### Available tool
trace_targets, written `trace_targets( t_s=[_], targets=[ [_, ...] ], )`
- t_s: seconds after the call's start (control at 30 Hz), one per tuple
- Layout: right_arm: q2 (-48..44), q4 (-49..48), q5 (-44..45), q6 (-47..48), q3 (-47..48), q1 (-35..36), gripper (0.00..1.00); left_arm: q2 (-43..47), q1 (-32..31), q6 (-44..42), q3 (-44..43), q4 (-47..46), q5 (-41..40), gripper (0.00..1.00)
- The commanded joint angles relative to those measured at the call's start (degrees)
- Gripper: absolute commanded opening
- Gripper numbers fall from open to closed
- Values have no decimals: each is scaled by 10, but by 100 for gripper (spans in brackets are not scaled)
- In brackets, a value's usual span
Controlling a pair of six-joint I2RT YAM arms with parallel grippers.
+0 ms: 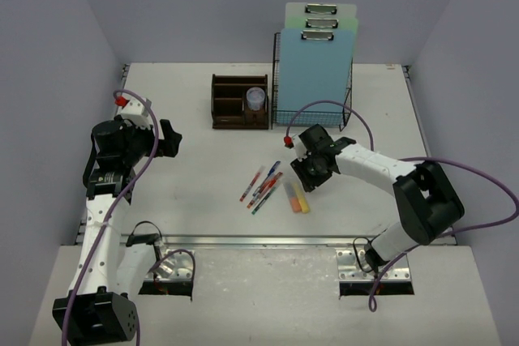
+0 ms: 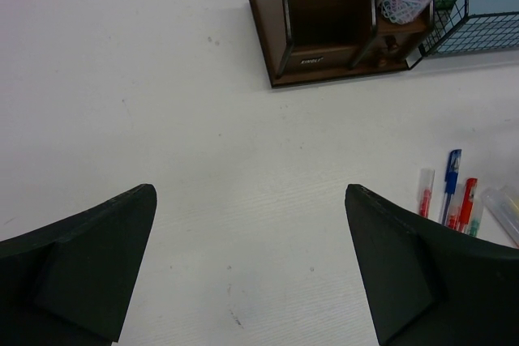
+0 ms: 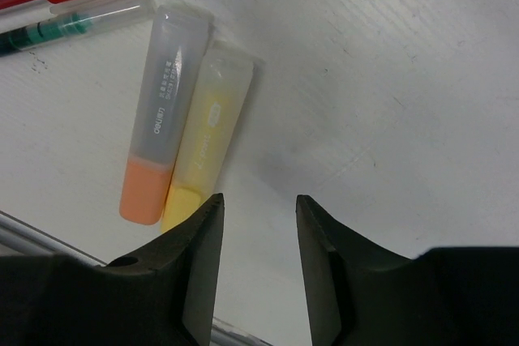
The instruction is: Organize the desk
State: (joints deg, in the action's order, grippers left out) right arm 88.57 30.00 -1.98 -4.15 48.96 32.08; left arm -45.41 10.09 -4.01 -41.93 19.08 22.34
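The flat white worktop (image 1: pixel 203 200), a metal rail (image 1: pixel 268 241) along its near edge, lies under both hands. The left hand (image 2: pixel 251 192) hangs fully spread and empty over its left side. Near mid-worktop, the right hand (image 3: pixel 259 200), narrowly parted and gripping nothing, hovers just beside a yellow highlighter (image 3: pixel 207 131) touching an orange highlighter (image 3: pixel 154 119).

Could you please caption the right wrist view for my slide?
Right gripper, jaws apart and empty, beside orange highlighter and yellow highlighter on the desk.
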Motion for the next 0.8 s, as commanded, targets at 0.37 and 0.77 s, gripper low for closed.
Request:
trace_targets(
  t_s=[0.37,0.77],
  targets=[
    [42,-46,-33,-70,24,13,45,2,-3,5,3,-27,-1,100],
    [78,-74,-27,-91,17,28,45,-10,-3,8,3,-32,2,100]
  ],
)
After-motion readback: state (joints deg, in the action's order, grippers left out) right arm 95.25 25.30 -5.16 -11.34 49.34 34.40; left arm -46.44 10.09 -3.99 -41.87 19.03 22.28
